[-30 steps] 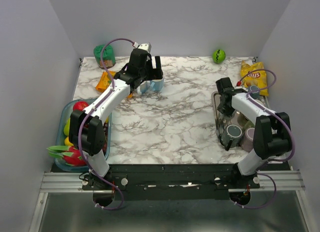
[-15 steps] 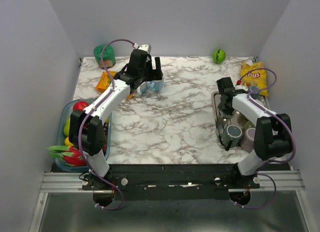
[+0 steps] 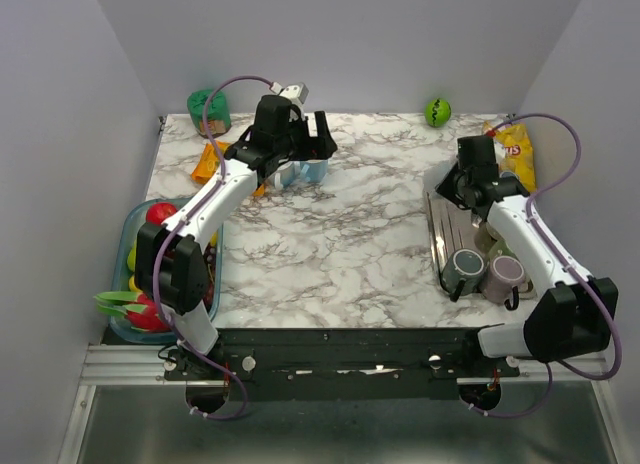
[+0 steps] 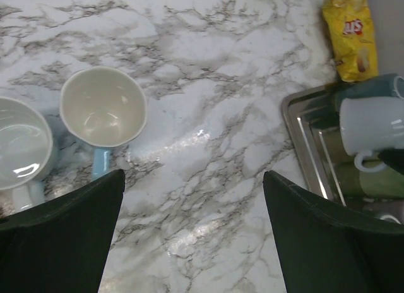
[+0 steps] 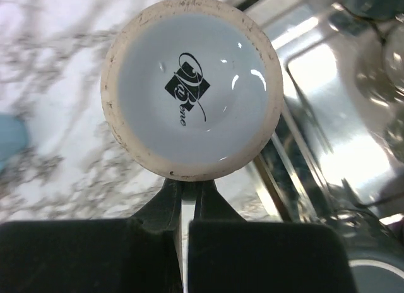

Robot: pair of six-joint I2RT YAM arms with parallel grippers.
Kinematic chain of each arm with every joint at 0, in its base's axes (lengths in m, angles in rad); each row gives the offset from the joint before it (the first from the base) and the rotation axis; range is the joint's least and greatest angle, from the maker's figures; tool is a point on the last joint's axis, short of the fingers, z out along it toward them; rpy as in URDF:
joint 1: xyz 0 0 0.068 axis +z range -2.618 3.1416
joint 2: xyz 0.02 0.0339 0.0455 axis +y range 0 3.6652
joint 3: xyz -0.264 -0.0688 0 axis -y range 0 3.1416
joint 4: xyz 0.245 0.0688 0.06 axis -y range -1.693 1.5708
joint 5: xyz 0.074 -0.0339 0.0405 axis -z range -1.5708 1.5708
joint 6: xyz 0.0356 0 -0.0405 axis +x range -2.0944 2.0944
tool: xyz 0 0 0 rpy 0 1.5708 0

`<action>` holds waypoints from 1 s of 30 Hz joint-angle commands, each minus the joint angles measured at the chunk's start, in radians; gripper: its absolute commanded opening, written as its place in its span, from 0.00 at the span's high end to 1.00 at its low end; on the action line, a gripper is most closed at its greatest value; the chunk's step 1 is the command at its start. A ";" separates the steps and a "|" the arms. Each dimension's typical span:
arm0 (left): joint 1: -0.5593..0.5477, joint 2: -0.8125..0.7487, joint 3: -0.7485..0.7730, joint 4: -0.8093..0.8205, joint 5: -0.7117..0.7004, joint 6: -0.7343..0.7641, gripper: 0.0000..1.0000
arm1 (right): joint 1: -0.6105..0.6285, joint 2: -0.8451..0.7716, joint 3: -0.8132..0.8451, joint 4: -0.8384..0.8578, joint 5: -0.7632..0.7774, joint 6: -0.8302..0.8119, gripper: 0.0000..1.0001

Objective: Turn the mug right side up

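My right gripper [image 5: 191, 185] is shut on the handle of a white mug [image 5: 192, 84], held bottom up so its base with a black logo faces the wrist camera. It hangs above the left edge of the metal tray [image 5: 328, 116]. The same mug shows in the left wrist view [image 4: 372, 125], raised over the tray. In the top view the right gripper [image 3: 468, 176] is at the tray's far end. My left gripper [image 3: 305, 149] is open and empty above two upright mugs, a light blue one [image 4: 104, 107] and another [image 4: 19, 148] to its left.
The tray [image 3: 440, 246] holds a dark mug [image 3: 466, 268] and a mauve mug [image 3: 503, 277]. A yellow chips bag [image 3: 515, 144] and a green ball [image 3: 437, 111] lie at the back right. A green bag [image 3: 210, 111], an orange packet [image 3: 208, 162] and a fruit bin [image 3: 128, 246] are on the left.
My right arm has risen from the tray with the white mug in its grip and moved toward the back. My left gripper has shifted slightly right.
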 commanded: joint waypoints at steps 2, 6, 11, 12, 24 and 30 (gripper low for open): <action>0.004 -0.052 -0.005 0.140 0.287 -0.057 0.01 | -0.003 -0.073 0.100 0.227 -0.311 -0.056 0.99; 0.004 -0.062 -0.009 0.255 0.420 -0.144 0.01 | -0.003 -0.083 0.150 0.398 -0.475 -0.041 0.99; 0.003 -0.056 0.023 0.433 0.583 -0.304 0.01 | -0.003 -0.082 0.176 0.639 -0.646 0.052 0.99; 0.003 -0.054 0.040 0.439 0.595 -0.309 0.01 | -0.003 -0.080 0.183 0.708 -0.685 0.071 0.99; -0.012 -0.026 0.075 0.839 0.606 -0.730 0.01 | 0.017 -0.018 0.255 0.992 -0.778 0.278 0.99; -0.035 0.029 0.113 0.949 0.556 -0.867 0.06 | 0.049 -0.004 0.265 1.019 -0.772 0.304 0.99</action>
